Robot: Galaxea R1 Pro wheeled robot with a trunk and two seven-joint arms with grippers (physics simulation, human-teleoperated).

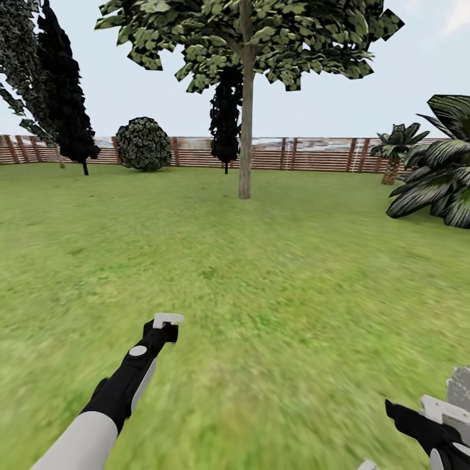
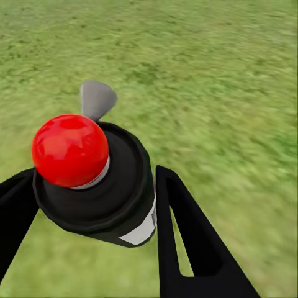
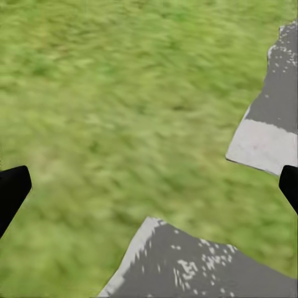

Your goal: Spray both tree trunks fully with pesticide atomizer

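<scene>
The pesticide atomizer [image 2: 99,180], a black can with a red ball top and a grey nozzle, sits between the black fingers of my left gripper [image 2: 93,214], which is shut on it. In the head view that gripper [image 1: 163,328] hangs low over the lawn [image 1: 274,274], left of centre. One tall tree stands ahead well short of the fence, its bare grey-brown tree trunk [image 1: 245,137] straight under a blocky green crown [image 1: 248,39], several metres from both grippers. My right gripper [image 1: 444,427] is at the lower right, open [image 3: 150,189] over grass with nothing in it.
A brown slat fence [image 1: 307,154] closes the far side. Dark narrow conifers [image 1: 64,91] [image 1: 225,117] and a round shrub [image 1: 143,144] stand along it. Palms [image 1: 440,170] crowd the right. Grey paving slabs [image 3: 273,112] lie under my right gripper.
</scene>
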